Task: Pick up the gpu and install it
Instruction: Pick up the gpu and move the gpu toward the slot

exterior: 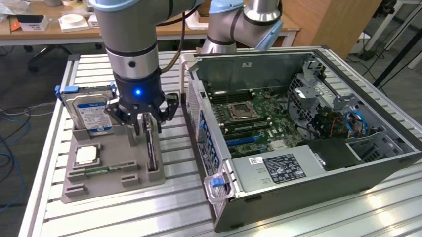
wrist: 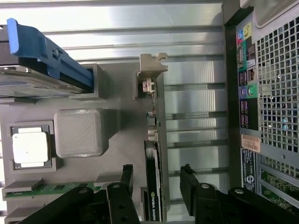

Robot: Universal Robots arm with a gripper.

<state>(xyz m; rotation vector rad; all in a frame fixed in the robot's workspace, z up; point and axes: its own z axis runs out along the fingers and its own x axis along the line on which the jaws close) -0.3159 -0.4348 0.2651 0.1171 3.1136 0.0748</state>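
Spread wide with gripper (exterior: 148, 129) over gpu (exterior: 153, 150), small gaps both sides, not touching. Standing on edge in tray (exterior: 125, 165), case (exterior: 204, 128) wall close on the exterior view's right.

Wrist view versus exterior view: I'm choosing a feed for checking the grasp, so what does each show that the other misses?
Wrist view's extras: the metal bracket at the card's end, and coloured audio jacks on the case rear. Exterior view's extras: the motherboard and power supply inside the open case. Shared: the open gripper with fingers either side of the gpu in the grey holder, plus the hard drive and CPU.
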